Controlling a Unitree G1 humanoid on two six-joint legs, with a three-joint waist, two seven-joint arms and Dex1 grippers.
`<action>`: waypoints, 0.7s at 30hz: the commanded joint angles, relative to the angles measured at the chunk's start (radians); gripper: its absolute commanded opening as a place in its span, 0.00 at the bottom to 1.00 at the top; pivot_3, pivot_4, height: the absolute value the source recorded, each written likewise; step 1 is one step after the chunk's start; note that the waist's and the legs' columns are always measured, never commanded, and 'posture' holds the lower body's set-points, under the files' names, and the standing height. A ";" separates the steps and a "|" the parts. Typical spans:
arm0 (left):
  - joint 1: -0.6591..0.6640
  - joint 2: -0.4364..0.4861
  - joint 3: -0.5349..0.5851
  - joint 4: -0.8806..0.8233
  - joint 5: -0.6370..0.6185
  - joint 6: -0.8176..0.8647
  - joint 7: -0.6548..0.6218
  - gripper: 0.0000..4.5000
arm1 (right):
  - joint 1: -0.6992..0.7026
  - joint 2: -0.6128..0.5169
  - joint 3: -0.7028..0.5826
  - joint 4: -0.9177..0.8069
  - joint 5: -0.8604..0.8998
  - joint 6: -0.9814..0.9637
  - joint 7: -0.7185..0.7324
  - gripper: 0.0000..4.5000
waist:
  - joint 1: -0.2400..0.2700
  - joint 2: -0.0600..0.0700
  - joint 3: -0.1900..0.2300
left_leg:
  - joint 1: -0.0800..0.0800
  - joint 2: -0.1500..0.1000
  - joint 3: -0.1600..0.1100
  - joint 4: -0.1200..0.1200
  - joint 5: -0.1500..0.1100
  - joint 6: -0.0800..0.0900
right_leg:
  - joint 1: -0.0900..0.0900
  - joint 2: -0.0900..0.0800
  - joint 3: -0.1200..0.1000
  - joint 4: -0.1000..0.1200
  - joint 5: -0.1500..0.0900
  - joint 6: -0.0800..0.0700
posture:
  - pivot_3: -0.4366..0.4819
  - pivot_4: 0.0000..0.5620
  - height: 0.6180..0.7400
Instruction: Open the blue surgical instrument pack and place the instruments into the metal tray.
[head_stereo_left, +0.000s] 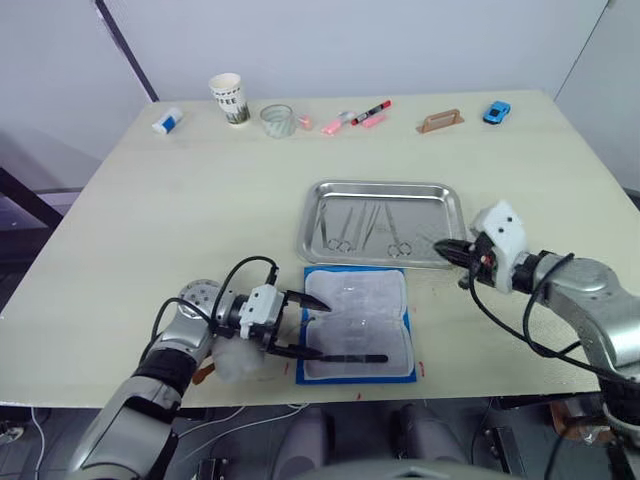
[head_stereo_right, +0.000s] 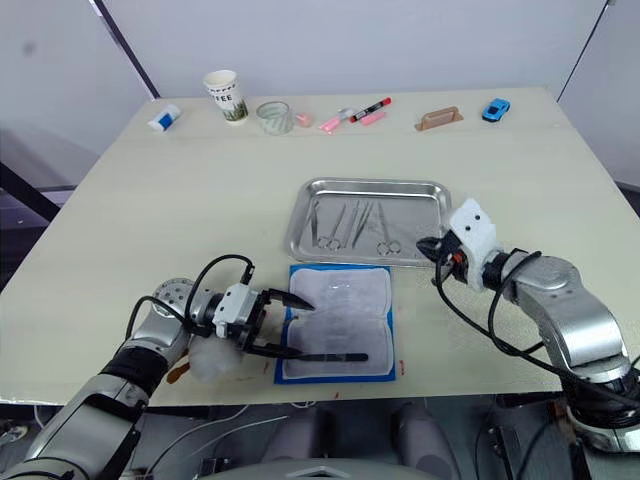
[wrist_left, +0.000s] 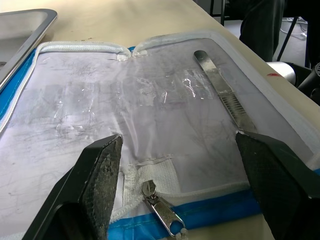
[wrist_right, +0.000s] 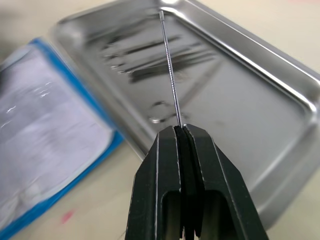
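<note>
Pinching a thin stiff metal probe (wrist_right: 171, 75), the right tool (wrist_right: 182, 131) hovers over the shiny rectangular steel tray (head_stereo_left: 445, 190) at centre frame, where other dark instruments (head_stereo_left: 362, 230) lie. Lower centre, the open blue pouch (head_stereo_left: 357, 322) holds one flat slippery tweezer (wrist_left: 222, 87); the left tool (wrist_left: 177, 165), spread, should probably grip its ridged middle

The instruments (head_stereo_left: 362, 228) in the metal tray (head_stereo_left: 380, 190) are small but can be told apart.

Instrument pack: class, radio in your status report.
Left claw open over the unzipped instrument pack, one instrument inside. Right claw shut on thin instrument above metal tray. Nothing blocking.
</note>
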 joint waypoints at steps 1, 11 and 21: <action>0.040 0.006 -0.034 0.066 0.088 -0.004 -0.036 0.85 | -0.065 0.067 -0.015 -0.003 0.002 0.093 -0.108 0.01 | -0.002 0.001 -0.001 | 0.000 0.000 0.000 0.000 0.000 0.000 | 0.000 0.000 0.000 0.000 0.000 0.000 | 0.48 0.27 1.00; 0.040 0.001 -0.030 0.067 0.090 -0.002 -0.036 0.85 | -0.204 0.323 0.017 0.133 -0.119 0.271 -0.428 0.01 | -0.002 0.003 -0.002 | -0.001 0.000 0.000 0.000 0.000 0.000 | 0.000 0.001 0.002 0.001 0.000 0.000 | 0.48 0.27 1.00; 0.039 0.000 -0.023 0.070 0.094 -0.004 -0.036 0.85 | -0.259 0.485 -0.003 0.222 -0.169 0.336 -0.566 0.01 | -0.005 0.004 -0.002 | -0.001 0.000 -0.001 0.000 0.000 0.000 | 0.000 0.001 0.002 0.001 0.000 0.000 | 0.48 0.27 1.00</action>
